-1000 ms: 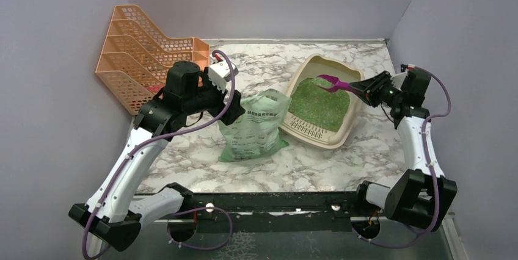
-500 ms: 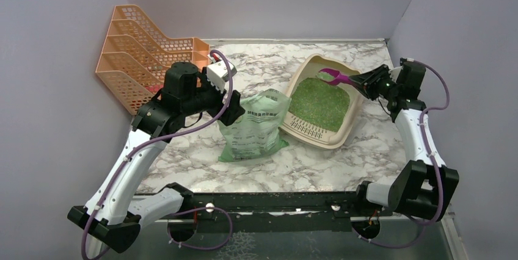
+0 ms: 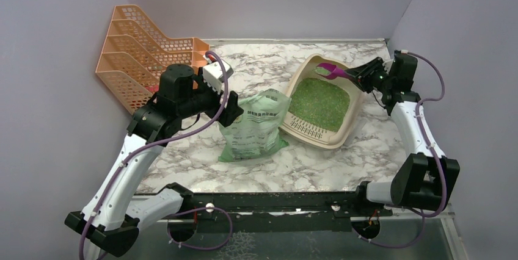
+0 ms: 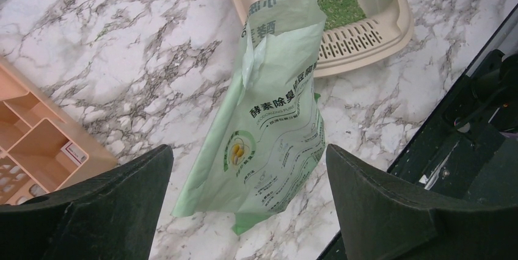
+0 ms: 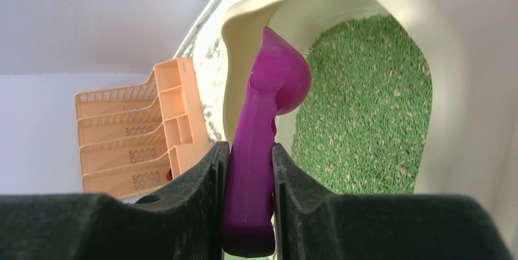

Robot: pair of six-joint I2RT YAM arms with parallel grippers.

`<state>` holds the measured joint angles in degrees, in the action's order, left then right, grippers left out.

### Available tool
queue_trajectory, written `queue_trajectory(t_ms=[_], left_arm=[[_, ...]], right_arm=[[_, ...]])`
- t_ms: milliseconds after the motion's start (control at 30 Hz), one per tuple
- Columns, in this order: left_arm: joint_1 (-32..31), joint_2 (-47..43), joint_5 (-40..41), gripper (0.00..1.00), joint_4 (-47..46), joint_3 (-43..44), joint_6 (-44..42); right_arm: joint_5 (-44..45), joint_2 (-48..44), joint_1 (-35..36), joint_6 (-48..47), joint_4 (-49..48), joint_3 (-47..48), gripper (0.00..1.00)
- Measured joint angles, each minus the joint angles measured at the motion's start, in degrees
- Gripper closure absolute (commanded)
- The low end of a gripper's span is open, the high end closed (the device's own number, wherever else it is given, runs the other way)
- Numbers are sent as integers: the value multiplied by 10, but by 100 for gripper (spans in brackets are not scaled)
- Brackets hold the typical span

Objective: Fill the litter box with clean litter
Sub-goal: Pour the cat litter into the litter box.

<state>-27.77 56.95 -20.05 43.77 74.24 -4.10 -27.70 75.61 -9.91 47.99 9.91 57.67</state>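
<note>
Beige plastic, the litter box (image 3: 350,115) sits on the marble table (image 3: 305,165) right of centre in the top view. Its long axis runs near to far, leaning slightly right, with the slotted lip at the near end. Clean litter (image 3: 319,102) covers its floor. Just left of it a green bag (image 3: 253,127) slumps, its top toward the box. The left gripper (image 3: 231,110) hangs over the bag's left edge, and the right gripper (image 3: 361,79) holds a magenta scoop (image 3: 331,69) over the far rim.

From the left wrist, both fingers (image 4: 104,208) stand wide apart and empty, with the printed bag below between them. Whether the bag's top touches the box rim is unclear.

From the right wrist, the jaws are clamped on the scoop's handle, bowl pointing away. The box is cut off at the right, and an orange rack (image 5: 131,132) stands beyond.
</note>
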Motion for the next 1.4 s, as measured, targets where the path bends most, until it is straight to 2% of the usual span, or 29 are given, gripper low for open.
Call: queue_trajectory(t_ms=[500,800,1067,1167,1400], left_arm=[[0,-7,2,5,0,0,1],[0,-15,2,5,1,-1,3],[0,-30,1,5,2,-10,5],[0,-30,2,4,2,-10,5],[0,-31,27,1,3,-17,19]], right_arm=[[75,-29,1,-31,43,26,99],[109,-156,1,-91,146,9,99],[93,-293,1,-141,283,-19,99],[90,-294,1,-163,341,9,99],[118,-232,1,-215,433,134,99]])
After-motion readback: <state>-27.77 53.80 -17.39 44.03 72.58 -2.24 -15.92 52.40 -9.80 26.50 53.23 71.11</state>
